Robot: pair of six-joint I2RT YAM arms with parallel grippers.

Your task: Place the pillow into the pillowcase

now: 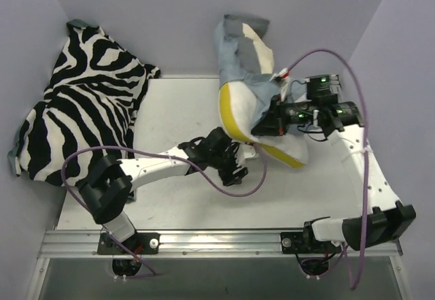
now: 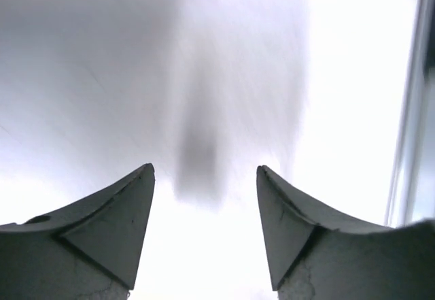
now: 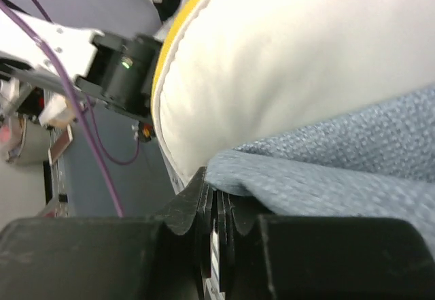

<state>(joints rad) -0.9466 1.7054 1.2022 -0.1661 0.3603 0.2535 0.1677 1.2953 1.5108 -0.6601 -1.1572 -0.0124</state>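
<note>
Now pinching the pillowcase (image 3: 353,177) with the right gripper (image 3: 212,199) right beside the half-covered pillow (image 3: 285,62), holding the left gripper (image 2: 205,169) spread open and empty over the table (image 1: 178,106).

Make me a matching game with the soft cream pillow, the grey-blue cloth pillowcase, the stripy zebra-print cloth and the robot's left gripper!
Things
1. cream pillow with yellow edge
2. grey-blue cloth pillowcase
3. black-and-white zebra-print cloth
4. left gripper

States
A. open, holding nothing
B. pinched by the right gripper
C. heaped at the far left, untouched
D. partly covered, yellow edge showing

Pairs: 1-D, 2-B, 3-C, 4-A
</note>
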